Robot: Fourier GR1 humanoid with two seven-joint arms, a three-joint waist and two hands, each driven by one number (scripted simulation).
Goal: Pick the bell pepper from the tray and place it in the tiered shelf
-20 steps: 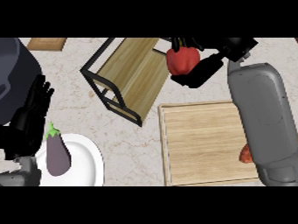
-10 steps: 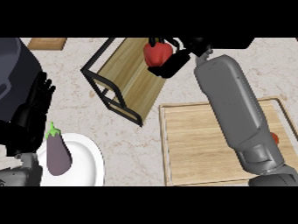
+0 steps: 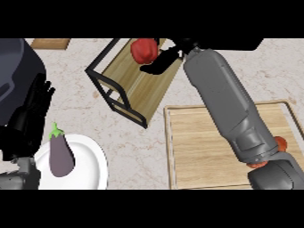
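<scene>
The red bell pepper [image 3: 143, 50] is over the far end of the tiered shelf [image 3: 129, 84], a wooden shelf in a black wire frame lying slantwise on the counter. My right hand [image 3: 168, 58] is curled against the pepper's right side, thumb below it, and my right forearm stretches across the wooden tray [image 3: 197, 149]. No pepper shows on the tray's bare boards. At the left edge my left hand [image 3: 29, 116] rests open, fingers up.
A white plate [image 3: 92, 167] with a purple eggplant [image 3: 60, 154] sits at the lower left. A dark grey pot [image 3: 6, 75] fills the upper left. A wooden board [image 3: 49, 42] peeks in at the top left. A small red-orange shape [image 3: 281, 143] shows beside my right elbow.
My right hand has carried the bell pepper leftwards and further back, from the shelf's right edge to over its far end. The left hand has not moved.
</scene>
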